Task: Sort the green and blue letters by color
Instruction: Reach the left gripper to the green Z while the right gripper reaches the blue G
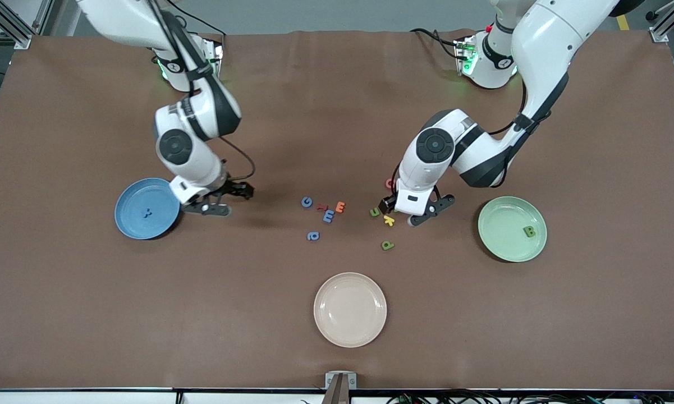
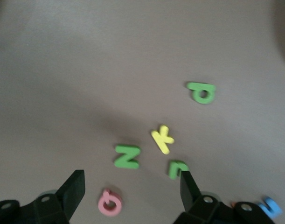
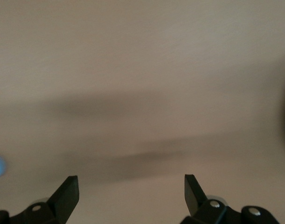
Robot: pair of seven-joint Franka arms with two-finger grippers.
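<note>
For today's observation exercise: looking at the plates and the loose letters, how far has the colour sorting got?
Done: one blue letter lies on the blue plate, and a green B on the green plate.
In hand: nothing. The left gripper hangs open over the green N; the right gripper is open beside the blue plate.
Left: blue G, m, a; green N, u, p.

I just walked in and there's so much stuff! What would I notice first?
Probably the little pile of colourful foam letters in the middle of the table, with the left gripper right over it, fingers open. Then three plates: a blue plate, a green plate and a cream plate.
</note>
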